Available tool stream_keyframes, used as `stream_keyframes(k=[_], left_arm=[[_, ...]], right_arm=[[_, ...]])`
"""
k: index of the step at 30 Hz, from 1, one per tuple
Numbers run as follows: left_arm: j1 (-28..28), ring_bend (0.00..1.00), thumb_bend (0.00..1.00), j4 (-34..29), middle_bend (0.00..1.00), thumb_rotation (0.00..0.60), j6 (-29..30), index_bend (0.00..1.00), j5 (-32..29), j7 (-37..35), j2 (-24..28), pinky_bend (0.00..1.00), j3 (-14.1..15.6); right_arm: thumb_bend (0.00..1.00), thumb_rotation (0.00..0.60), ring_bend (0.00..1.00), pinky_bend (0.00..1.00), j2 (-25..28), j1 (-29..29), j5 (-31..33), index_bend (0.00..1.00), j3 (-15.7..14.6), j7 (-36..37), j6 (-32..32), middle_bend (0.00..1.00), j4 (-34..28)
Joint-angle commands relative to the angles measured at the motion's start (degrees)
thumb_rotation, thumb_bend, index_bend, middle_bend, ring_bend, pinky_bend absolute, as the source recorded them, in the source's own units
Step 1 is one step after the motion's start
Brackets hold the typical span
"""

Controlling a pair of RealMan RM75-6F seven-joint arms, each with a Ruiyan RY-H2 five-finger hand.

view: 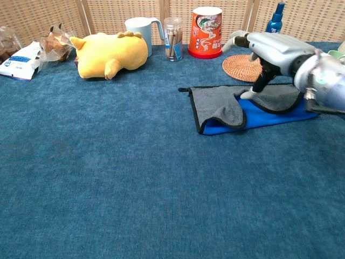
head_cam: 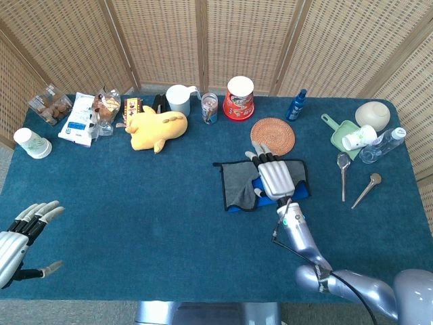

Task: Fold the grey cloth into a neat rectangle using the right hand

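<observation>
Left hand (head_cam: pixel 19 233) at the table's near left corner, fingers spread, holding nothing; well apart from everything else. Yellow plush toy (view: pixel 108 54) lies far left of the right hand, toward the back. Grey cloth (view: pixel 223 105) spread directly under and left of the right hand, partly folded, left flap turned over so the blue underside (view: pixel 259 116) shows along its near edge. Right hand (head_cam: pixel 274 176) raised over the cloth's middle, palm down, fingers extended and apart, grasping nothing; thumb (view: pixel 250 94) pointing down, its tip at the cloth. Woven coaster (head_cam: pixel 272 135) just beyond the fingertips. Red cup (view: pixel 206 32) behind it.
</observation>
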Motion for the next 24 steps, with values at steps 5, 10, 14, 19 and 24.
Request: stream_keyframes(k=[5,10,14,19,24], left_arm=[[0.04,0.0,0.24,-0.16,0.0,0.6,0.02,0.08,0.18,0.45,-0.1,0.07,0.03],[0.12,0.0,0.24,-0.24,0.0,0.6,0.13,0.08,0.17,0.63,-0.11,0.07,0.04],[0.07,0.0,0.24,-0.29,0.0,0.6,-0.03,0.08,-0.11,0.73,-0.2,0.07,-0.05],[0.03,0.0,0.24,-0.49,0.0,0.6,-0.24,0.08,0.16,1.13,-0.32,0.07,0.08],[0.17,0.0,0.24,-0.63,0.0,0.6,-0.07,0.08,0.24,1.45,-0.37,0.07,0.12]], right_arm=[[0.07,0.6,0.05,0.27,4.06,-3.28,-7.03,0.22,-5.64,1.12,3.0,0.0,-3.17],[0.07,0.6,0.05,0.27,4.13,-4.38,-8.8,0.22,-7.01,1.86,3.97,0.0,0.2],[0.09,0.6,0.05,0.27,4.13,-5.15,-10.44,0.22,-8.08,2.4,4.77,0.0,3.53],[0.1,0.6,0.06,0.28,2.81,-5.6,-14.4,0.22,-9.64,2.58,7.05,0.0,10.97],[0.1,0.6,0.07,0.29,1.03,-6.32,-15.96,0.22,-10.55,5.3,7.52,0.0,17.23]])
